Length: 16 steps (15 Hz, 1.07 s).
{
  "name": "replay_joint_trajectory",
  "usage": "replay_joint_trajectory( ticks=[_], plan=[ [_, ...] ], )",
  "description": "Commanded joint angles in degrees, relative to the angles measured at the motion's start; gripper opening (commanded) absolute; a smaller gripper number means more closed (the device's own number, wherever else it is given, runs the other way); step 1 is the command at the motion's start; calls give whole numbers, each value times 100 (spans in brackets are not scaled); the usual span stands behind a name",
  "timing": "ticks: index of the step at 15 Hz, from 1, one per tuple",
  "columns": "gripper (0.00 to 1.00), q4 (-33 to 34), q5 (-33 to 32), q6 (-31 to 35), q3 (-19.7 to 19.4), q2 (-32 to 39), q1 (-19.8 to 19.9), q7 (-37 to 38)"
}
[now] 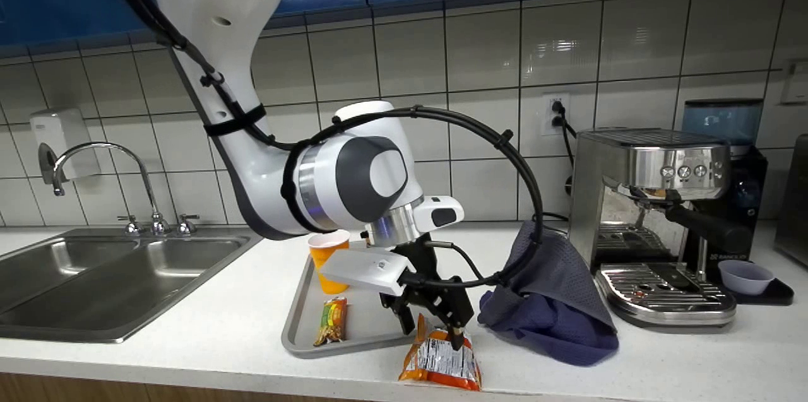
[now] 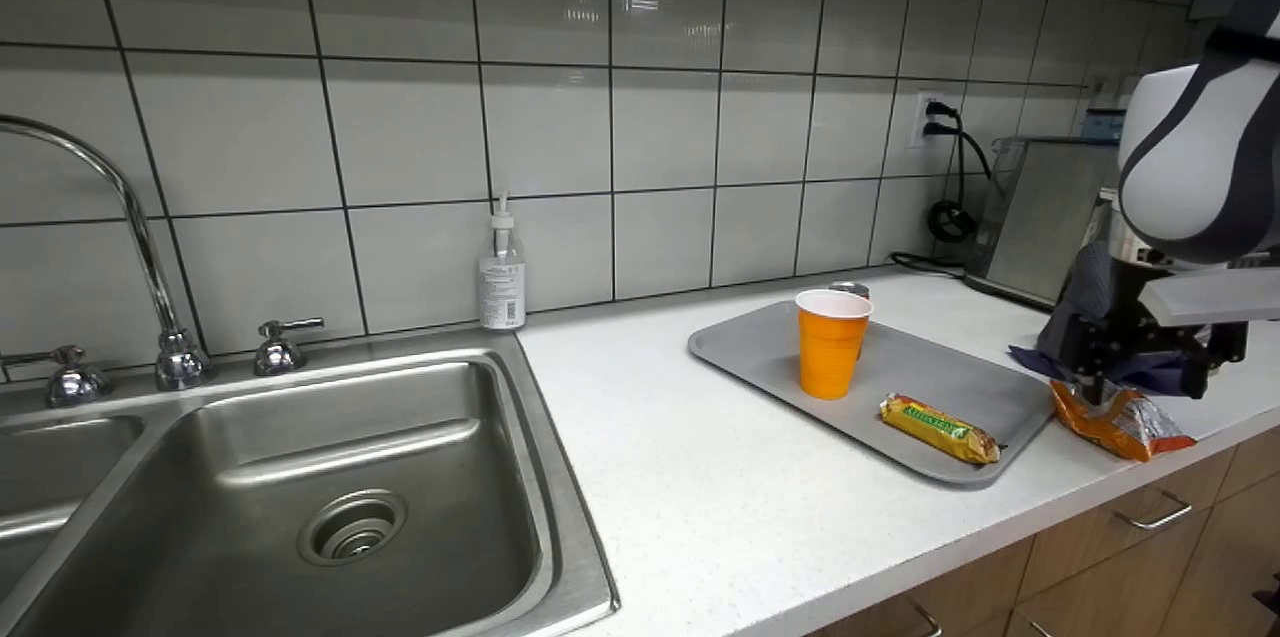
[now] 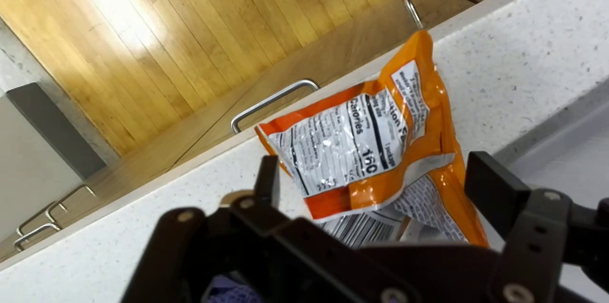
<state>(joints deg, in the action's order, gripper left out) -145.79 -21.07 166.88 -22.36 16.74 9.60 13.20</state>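
While the orange snack packet [image 3: 352, 143] lay on the tabletop [image 1: 214, 320] close to its front edge, in the middle of the wrist view, the gripper [image 3: 373, 167] hung over it from the bottom of that frame, its jaws spread wide, one finger left of the packet and one right, without a grip on it. I couldn't tell whether either fingertip brushed the packet. In an exterior view the packet sat at the bottom centre, just beside the lower right part of the grey tray [image 1: 366, 324], with a crumpled dark cloth [image 1: 549, 310] to its right. An orange cup [image 2: 830, 347] and a wrapped bar [image 2: 940, 429] were on the tray, right of centre in an exterior view. As I judged it, the reach was as good as done, since the fingers straddled the packet; the grip, though, was not yet made, and neither was any lift: the packet lay on the tabletop, bearing its own weight there.
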Motion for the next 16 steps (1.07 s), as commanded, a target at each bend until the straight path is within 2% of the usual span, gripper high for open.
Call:
replay_joint_trajectory(
  ticks=[1,6,7,8,9,10,16],
  plan=[
    [100,204,372,39,29,184,12,-348],
    [100,319,605,18,35,284,13,-516],
    [98,335,630,19,33,299,11,-537],
    [74,348,650,22,30,309,9,-550],
    [73,360,666,22,28,318,7,-561],
    [68,368,681,24,27,324,6,-571],
    [20,430,780,16,80,389,21,-651]
  ],
)
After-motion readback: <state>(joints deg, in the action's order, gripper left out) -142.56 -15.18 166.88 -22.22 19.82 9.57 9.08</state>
